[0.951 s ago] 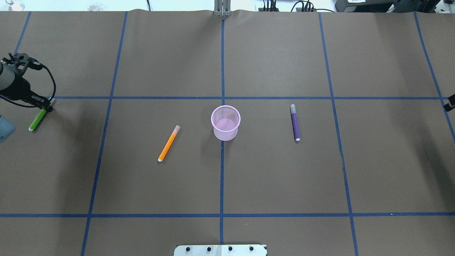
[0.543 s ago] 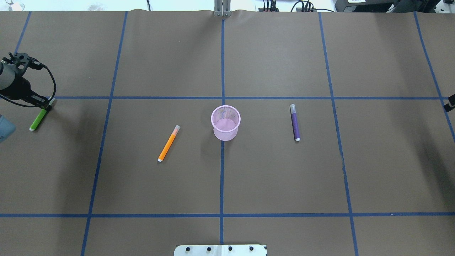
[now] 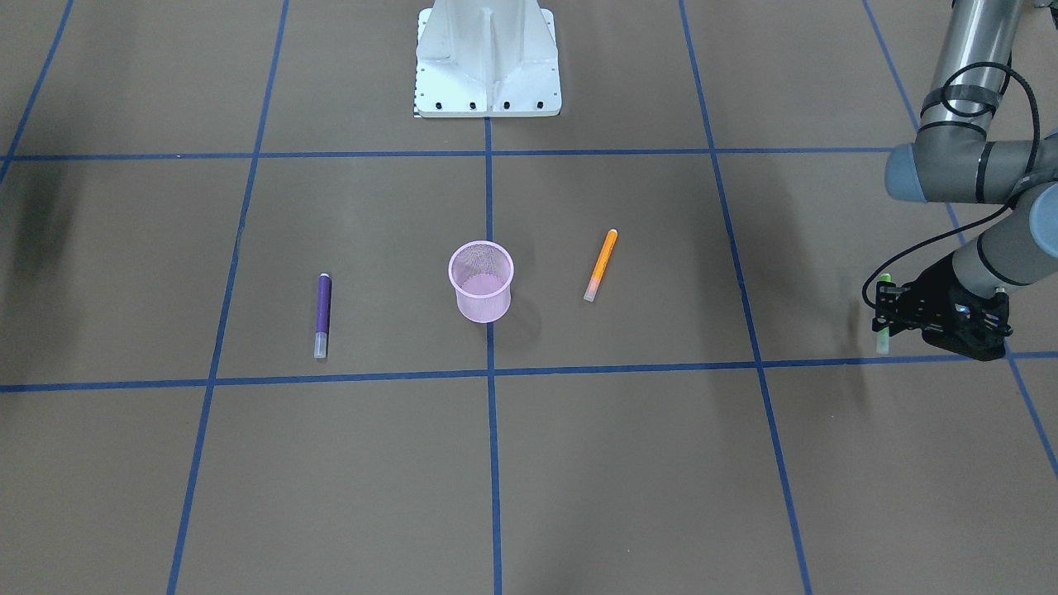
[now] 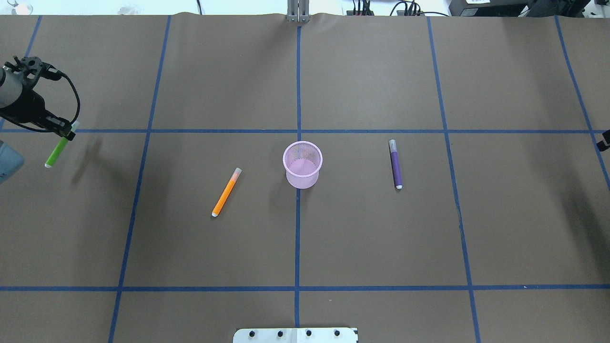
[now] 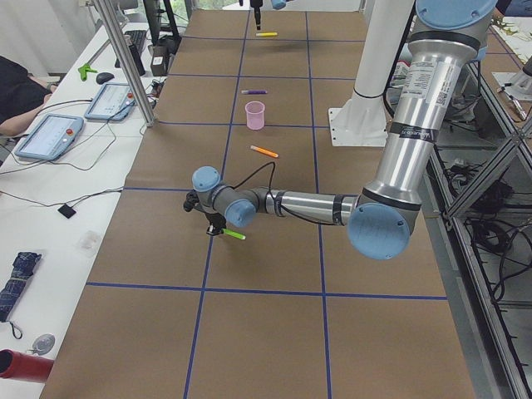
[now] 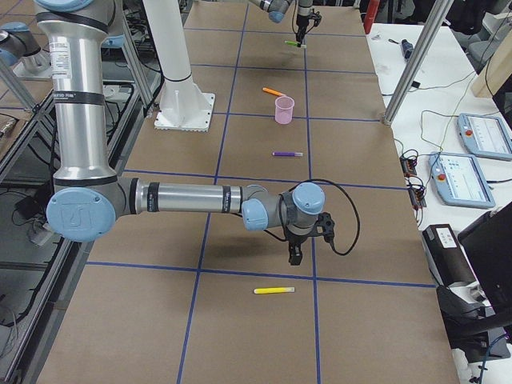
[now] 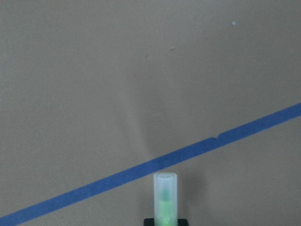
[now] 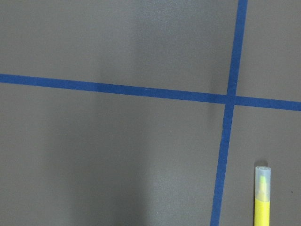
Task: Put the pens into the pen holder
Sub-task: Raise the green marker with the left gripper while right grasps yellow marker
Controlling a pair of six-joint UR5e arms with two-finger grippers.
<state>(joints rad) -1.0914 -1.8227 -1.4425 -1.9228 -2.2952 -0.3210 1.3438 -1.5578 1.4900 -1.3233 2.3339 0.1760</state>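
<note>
My left gripper (image 4: 67, 134) is shut on the green pen (image 4: 56, 152) near its capped end and holds it off the table at the far left, with its shadow to the right. The wrist view shows the green pen (image 7: 165, 197) end-on above a blue tape line. The pink mesh pen holder (image 4: 302, 164) stands upright at the centre. An orange pen (image 4: 226, 192) lies to its left and a purple pen (image 4: 395, 164) to its right. The yellow pen (image 6: 274, 290) lies beyond the right gripper (image 6: 294, 254); that gripper is open.
Blue tape lines divide the brown table cover. The robot's white base plate (image 4: 295, 335) sits at the near edge. A side bench with tablets (image 5: 50, 137) and a metal post (image 5: 125, 58) runs along the far side, where a person's dark sleeve (image 5: 17, 91) shows.
The left gripper has risen and shifted slightly away from the robot, lifting the green pen off the table. The other pens and the holder have not moved.
</note>
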